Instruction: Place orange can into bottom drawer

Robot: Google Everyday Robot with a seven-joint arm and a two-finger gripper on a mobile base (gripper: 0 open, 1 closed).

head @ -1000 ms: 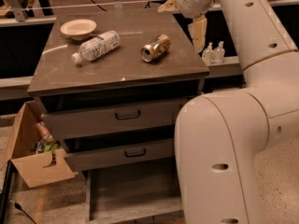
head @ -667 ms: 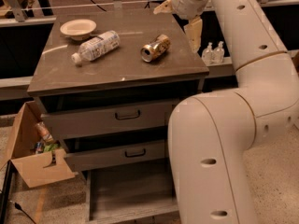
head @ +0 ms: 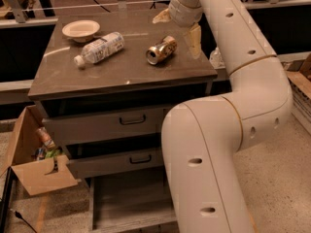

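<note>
The orange can lies on its side on the cabinet top, right of centre. My gripper hangs just behind and to the right of the can, a little above the top. It is open and empty, with one beige finger behind the can and the other to the can's right. The bottom drawer is pulled out at floor level, its plank floor bare. My arm's big white links cover the drawer's right part.
A clear plastic water bottle lies left of the can, with a shallow bowl behind it. The two upper drawers are shut. An open cardboard box with litter stands on the floor at the cabinet's left.
My gripper has moved left and down towards the can, and now stands close beside it. The can, bottle and bowl have not moved.
</note>
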